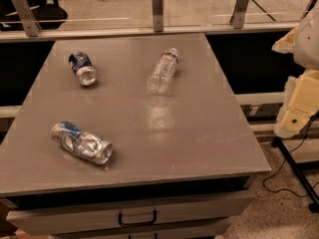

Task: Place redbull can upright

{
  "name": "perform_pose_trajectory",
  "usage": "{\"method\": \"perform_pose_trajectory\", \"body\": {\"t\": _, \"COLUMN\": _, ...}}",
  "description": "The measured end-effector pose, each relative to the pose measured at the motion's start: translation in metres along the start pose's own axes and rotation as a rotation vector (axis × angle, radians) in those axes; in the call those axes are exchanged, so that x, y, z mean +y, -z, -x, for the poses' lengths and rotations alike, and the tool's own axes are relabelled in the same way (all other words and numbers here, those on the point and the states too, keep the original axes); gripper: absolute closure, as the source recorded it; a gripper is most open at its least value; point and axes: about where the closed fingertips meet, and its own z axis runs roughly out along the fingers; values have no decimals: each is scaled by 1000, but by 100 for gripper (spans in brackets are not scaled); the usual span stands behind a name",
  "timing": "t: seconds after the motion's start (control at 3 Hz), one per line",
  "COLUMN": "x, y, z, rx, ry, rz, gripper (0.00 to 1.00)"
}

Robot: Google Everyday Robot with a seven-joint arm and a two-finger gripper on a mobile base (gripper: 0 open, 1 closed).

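Note:
The redbull can (81, 142) lies on its side near the front left of the grey table (199, 128). It is slim and silver with blue patches, its wall is creased, and its silver top points to the front right. My gripper (298, 108) hangs off the table's right side, well away from the can, with nothing seen in it.
A shorter dark-blue can (82, 68) lies on its side at the back left. A clear plastic bottle (163, 71) lies on its side at the back middle. A glass railing (157, 4) runs behind the table. Drawers (137, 217) sit under the front edge. Black cables (294, 168) lie on the floor at right.

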Motion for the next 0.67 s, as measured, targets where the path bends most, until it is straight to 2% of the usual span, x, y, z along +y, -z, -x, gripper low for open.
{"method": "perform_pose_trajectory", "body": {"t": 0.33, "x": 0, "y": 0, "z": 0, "rx": 0, "ry": 0, "rz": 0, "gripper": 0}}
{"method": "perform_pose_trajectory", "body": {"t": 0.67, "x": 1, "y": -1, "z": 9, "rx": -43, "ry": 3, "rz": 14, "gripper": 0}}
